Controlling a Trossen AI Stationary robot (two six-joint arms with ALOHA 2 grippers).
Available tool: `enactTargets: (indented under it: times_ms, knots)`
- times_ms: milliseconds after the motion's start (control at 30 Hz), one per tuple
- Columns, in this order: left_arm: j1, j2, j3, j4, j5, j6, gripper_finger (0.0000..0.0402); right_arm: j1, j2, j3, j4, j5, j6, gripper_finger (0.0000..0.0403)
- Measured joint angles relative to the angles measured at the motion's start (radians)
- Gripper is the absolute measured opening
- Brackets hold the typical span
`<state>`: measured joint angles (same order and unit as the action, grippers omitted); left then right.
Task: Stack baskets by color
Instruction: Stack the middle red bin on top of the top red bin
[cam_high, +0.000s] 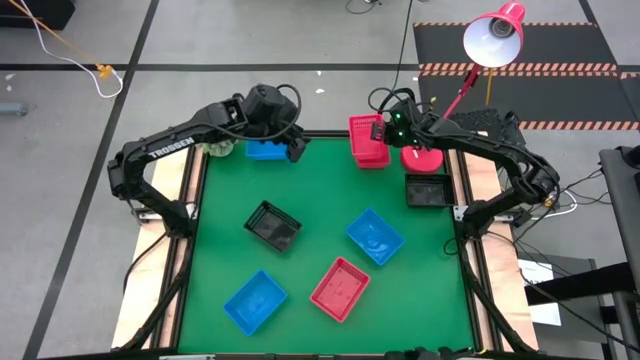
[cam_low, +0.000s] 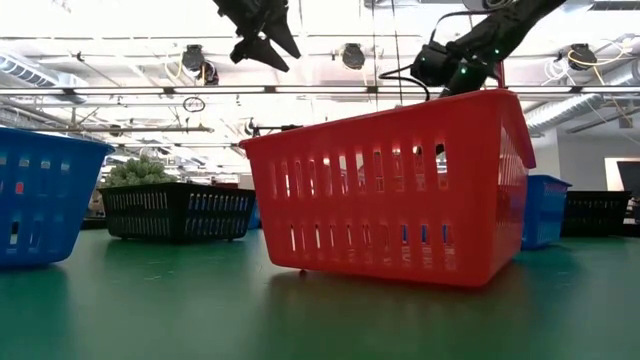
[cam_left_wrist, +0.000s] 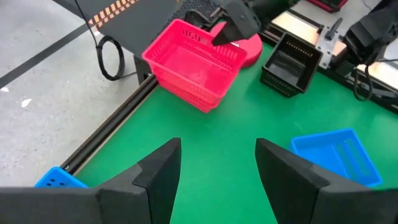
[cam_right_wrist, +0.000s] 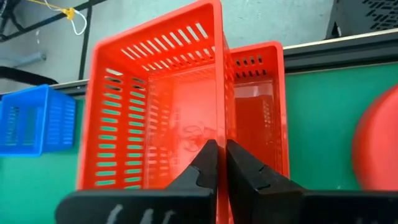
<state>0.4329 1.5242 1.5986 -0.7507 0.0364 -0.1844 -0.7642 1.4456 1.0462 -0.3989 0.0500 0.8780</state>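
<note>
My right gripper (cam_high: 384, 130) is shut on a red basket (cam_right_wrist: 155, 106) at the table's far edge. This basket tilts over a second red basket (cam_right_wrist: 261, 112). My left gripper (cam_left_wrist: 217, 168) hangs open and holds nothing, up above a blue basket (cam_high: 265, 150) at the far left. Resting flat on the green table are a black basket (cam_high: 272, 225), a blue basket (cam_high: 375, 237), a red basket (cam_high: 340, 288), another blue basket (cam_high: 255, 302) and, at the right, a black basket (cam_high: 427, 190). My right gripper pinches the rim of the red basket's long wall (cam_right_wrist: 219, 134), the wall toward the table's right side. One finger is inside the basket and one outside. The fingers slant down from the right and lie along the wall. The basket is tilted; whether it touches the red basket beneath I cannot tell.
A round red lamp base (cam_high: 422, 158) stands just right of the red baskets, its lamp head (cam_high: 493, 38) beyond the table. A green plant ball (cam_high: 215, 148) sits at the far left corner. There is open green table between the scattered baskets.
</note>
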Motion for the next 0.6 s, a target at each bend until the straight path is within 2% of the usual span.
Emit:
enactTargets:
  times_ms: [600]
  knots:
    - [-0.036,0.0,0.0,-0.008,0.0,-0.001,0.0207,-0.046,-0.001,-0.008,-0.039,-0.021,-0.052,0.0007]
